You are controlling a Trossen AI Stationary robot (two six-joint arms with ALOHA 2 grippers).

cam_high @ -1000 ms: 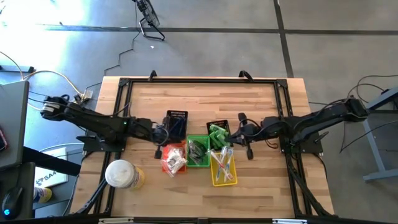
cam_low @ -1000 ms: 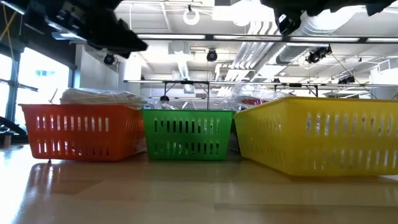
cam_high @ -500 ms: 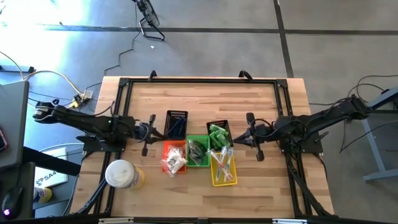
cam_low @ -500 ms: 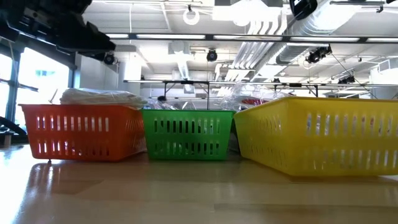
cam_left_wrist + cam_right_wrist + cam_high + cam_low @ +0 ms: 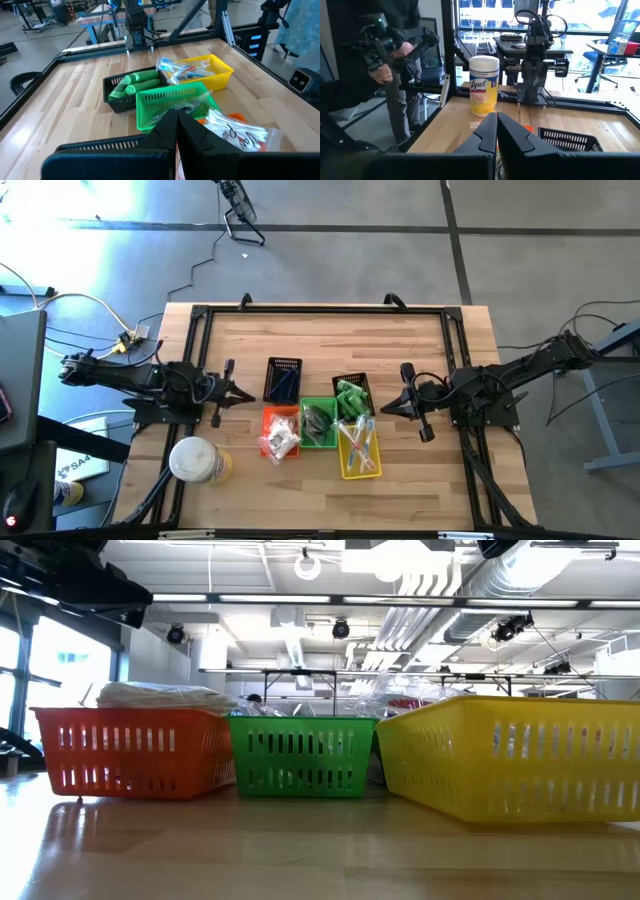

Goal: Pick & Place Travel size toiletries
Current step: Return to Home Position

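Wooden tabletop (image 5: pixel 330 340), centre of frame: five small slotted plastic baskets (image 5: pixel 318 401) clustered (two black, one orange, one green, one yellow), travel-size toiletries (image 5: pixel 278 438) inside. Within right-hand black basket, green tubes (image 5: pixel 350 397). Both clenched, empty: left gripper (image 5: pixel 248 392) at mid-left, right gripper (image 5: pixel 384 410) at mid-right.

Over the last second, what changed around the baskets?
Both arms drew back outward: the left gripper away from the left black basket, the right gripper away from the right black basket. Both are shut and empty. The baskets, toiletries and white-and-yellow container stayed put.
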